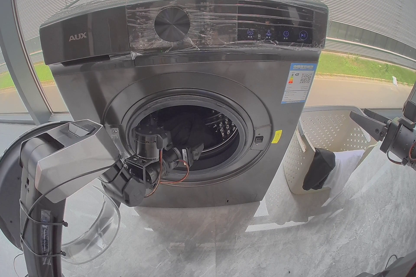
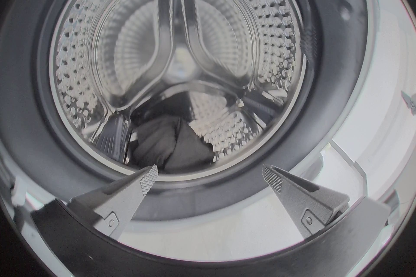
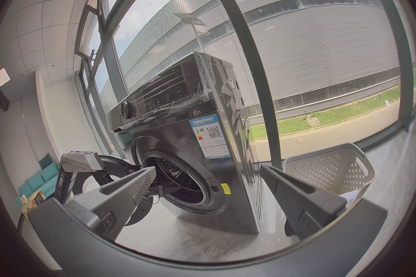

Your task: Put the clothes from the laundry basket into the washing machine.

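Left gripper [image 2: 210,175] hangs wide open and empty at the mouth of the one washing machine [image 1: 182,74]; one dark garment [image 2: 173,146] lies in its dimpled steel drum [image 2: 242,1]. Right gripper [image 3: 207,176], also spread and empty, hovers near the one white lattice laundry basket [image 1: 329,126] on the right, which holds two clothes: a black garment [image 1: 320,167] draped over its rim and a white garment [image 1: 346,165] beside it. Grey marbled floor [image 1: 260,239], glass wall behind

Metal, plastic, cloth
Washer [image 1: 82,87] satin grey metal with crinkled glossy film [image 1: 216,27]; drum [image 2: 268,31] shiny dimpled steel; basket [image 1: 333,126] matt white perforated plastic; dark cloth [image 1: 318,167] matt; floor [image 1: 260,239] polished stone
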